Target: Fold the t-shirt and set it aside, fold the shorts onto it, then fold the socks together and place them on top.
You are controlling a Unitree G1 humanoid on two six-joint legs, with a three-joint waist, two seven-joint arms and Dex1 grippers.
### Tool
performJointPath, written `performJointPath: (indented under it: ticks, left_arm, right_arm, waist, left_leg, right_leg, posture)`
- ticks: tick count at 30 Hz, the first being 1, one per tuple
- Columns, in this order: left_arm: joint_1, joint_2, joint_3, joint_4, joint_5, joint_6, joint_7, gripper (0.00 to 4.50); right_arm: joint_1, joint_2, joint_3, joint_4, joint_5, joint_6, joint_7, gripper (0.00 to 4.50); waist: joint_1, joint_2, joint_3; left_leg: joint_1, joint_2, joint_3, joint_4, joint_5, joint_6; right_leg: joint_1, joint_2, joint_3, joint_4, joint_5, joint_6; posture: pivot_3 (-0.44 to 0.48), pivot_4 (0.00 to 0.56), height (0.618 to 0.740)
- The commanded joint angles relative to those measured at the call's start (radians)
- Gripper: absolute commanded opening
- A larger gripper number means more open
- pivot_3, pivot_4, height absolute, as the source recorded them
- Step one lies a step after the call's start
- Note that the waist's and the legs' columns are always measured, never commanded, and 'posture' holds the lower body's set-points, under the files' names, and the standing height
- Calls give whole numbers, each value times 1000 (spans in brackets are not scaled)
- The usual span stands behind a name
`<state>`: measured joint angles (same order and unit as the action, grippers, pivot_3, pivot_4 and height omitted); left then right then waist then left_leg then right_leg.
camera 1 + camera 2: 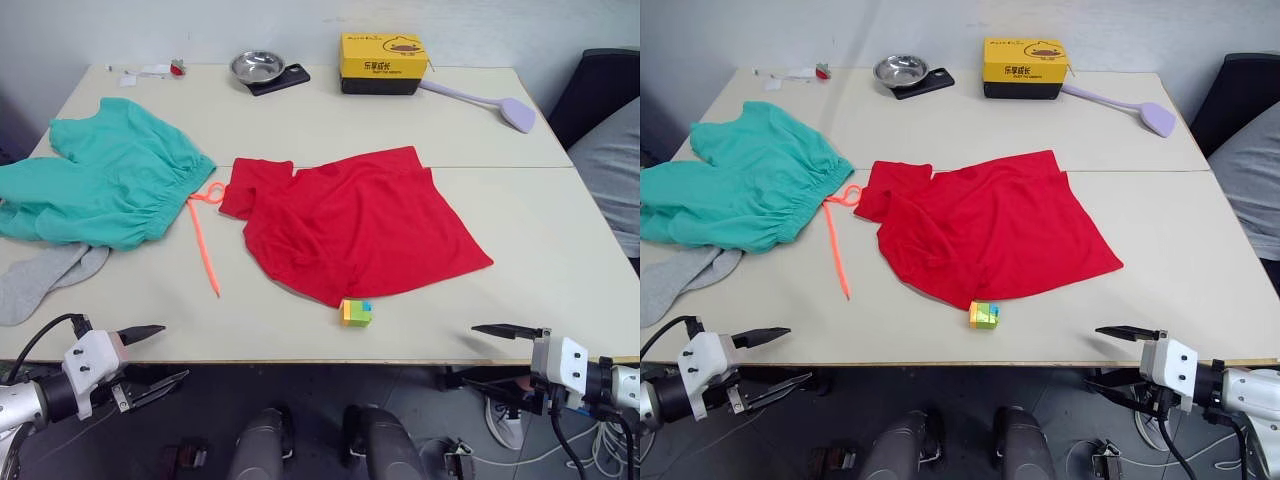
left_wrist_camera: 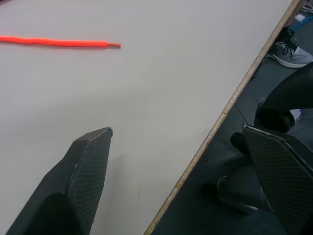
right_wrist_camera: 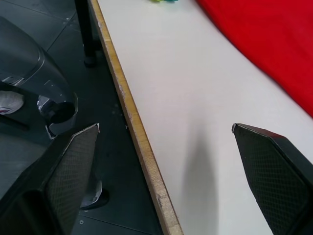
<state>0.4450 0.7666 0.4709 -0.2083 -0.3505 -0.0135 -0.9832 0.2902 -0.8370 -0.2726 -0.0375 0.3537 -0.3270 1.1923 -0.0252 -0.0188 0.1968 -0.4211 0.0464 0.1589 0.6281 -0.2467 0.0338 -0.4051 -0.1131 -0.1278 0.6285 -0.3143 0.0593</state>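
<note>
The red t-shirt lies spread and rumpled in the middle of the table. Left of it the teal-green shorts are bunched up, and their orange drawstring trails toward the front edge. The grey socks lie at the left edge, partly under the shorts. My left gripper hangs open at the front left edge, straddling the table edge. At the front right edge my right gripper is open too, well short of the t-shirt hem. Neither holds anything.
A small multicoloured block sits just in front of the t-shirt. Along the back edge stand a yellow box, a metal bowl on a black slab, a lilac long-handled tool and small bits. A dark chair is at right.
</note>
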Motion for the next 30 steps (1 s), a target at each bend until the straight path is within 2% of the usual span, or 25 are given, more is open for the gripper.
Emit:
performJointPath:
  ticks: [1,6,13,14,16,18,19,24,30]
  left_arm:
    - [10,-2,19,-15,-18,12,2,4500]
    - [2,-13,15,-49,-87,105,-5,4500]
    - [-25,-17,10,-64,-109,140,1,4500]
    - [-28,-18,8,-65,-107,137,1,4500]
    - [-42,-20,1,-63,-100,124,-1,4500]
    - [-60,-23,-3,-58,-97,119,3,4500]
    - [-74,-22,-7,-53,-92,112,5,4500]
    - [-121,1,-45,-54,-108,134,-38,4500]
    - [-204,25,-157,-130,-135,175,-109,4500]
  right_arm:
    - [8,8,-27,-30,7,-8,-23,4443]
    - [10,10,-33,-43,15,3,-45,4443]
    - [17,19,-46,-57,26,37,-79,4443]
    - [13,24,-45,-53,27,35,-82,4443]
    - [0,39,-47,-43,28,36,-103,4443]
    - [-9,44,-53,-35,23,45,-121,4443]
    - [-8,40,-56,-30,21,43,-119,4443]
    - [61,18,-106,-32,31,38,-98,4443]
    - [260,36,-276,-46,51,27,-74,4443]
  waist:
    - [0,0,0]
    - [0,0,0]
    - [1,0,0]
    - [-4,4,1]
    - [-13,8,3]
    - [-11,10,4]
    - [1,11,5]
    - [49,13,5]
    - [60,13,4]
  left_leg:
    - [0,0,0,0,0,0]
    - [0,0,0,0,0,0]
    - [1,0,-1,1,0,0]
    - [0,-1,-3,0,0,1]
    - [2,-8,-26,1,3,5]
    - [3,-26,-56,-3,12,12]
    - [2,-25,-52,0,11,10]
    - [0,-25,-46,1,7,8]
    - [1,-25,-42,1,5,12]
  right_leg:
    - [0,0,0,0,0,0]
    - [1,0,-1,0,0,0]
    - [2,0,-1,0,0,0]
    - [6,0,-3,0,0,0]
    - [24,-5,-27,-5,-1,4]
    - [37,-20,-54,-4,-8,13]
    - [30,-19,-47,0,-11,14]
    - [30,-19,-40,-1,-10,13]
    - [30,-19,-37,-2,-10,15]
  posture:
    - [0,150,740]
    - [0,150,740]
    - [0,150,740]
    - [0,150,740]
    - [0,150,740]
    - [0,150,740]
    - [0,150,740]
    - [0,150,740]
    - [0,150,740]
